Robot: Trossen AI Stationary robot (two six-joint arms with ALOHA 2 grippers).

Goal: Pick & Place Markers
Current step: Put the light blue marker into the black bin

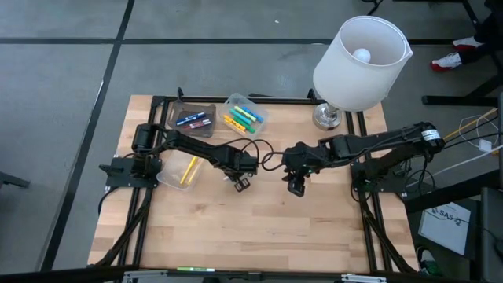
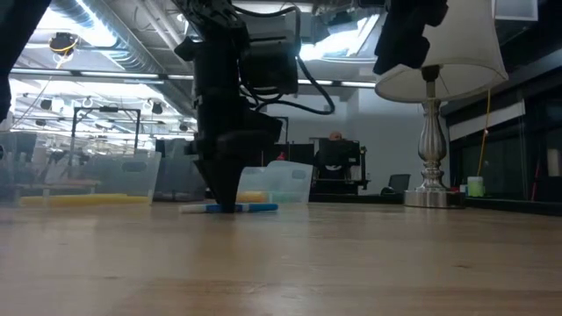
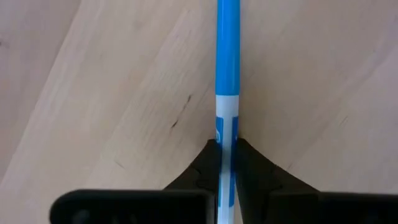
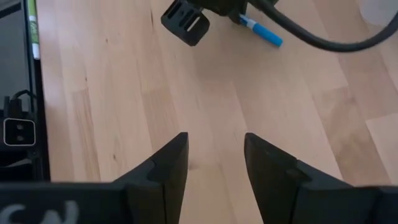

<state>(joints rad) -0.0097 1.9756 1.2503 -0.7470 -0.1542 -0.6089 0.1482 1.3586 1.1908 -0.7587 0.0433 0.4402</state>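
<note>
The left end effector (image 3: 225, 163) pinches a blue marker (image 3: 227, 74) lying on the worktop (image 3: 112, 93); the right end effector (image 4: 214, 158) hovers nearby, parted and empty.

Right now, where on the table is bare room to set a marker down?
The near wooden half of the table, below both arms, is bare. The far edge is crowded: two clear containers and the lamp. The left gripper holds a blue marker mid-table.

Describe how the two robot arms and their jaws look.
Both arms are dark, jointed and slim, with black cables looping along them. The left gripper ends in two black wedge-shaped jaws that taper to points. The right gripper has the same matte black tapered jaws on a black crossbar with some white lettering. Its arm carries a silver band near the base.
</note>
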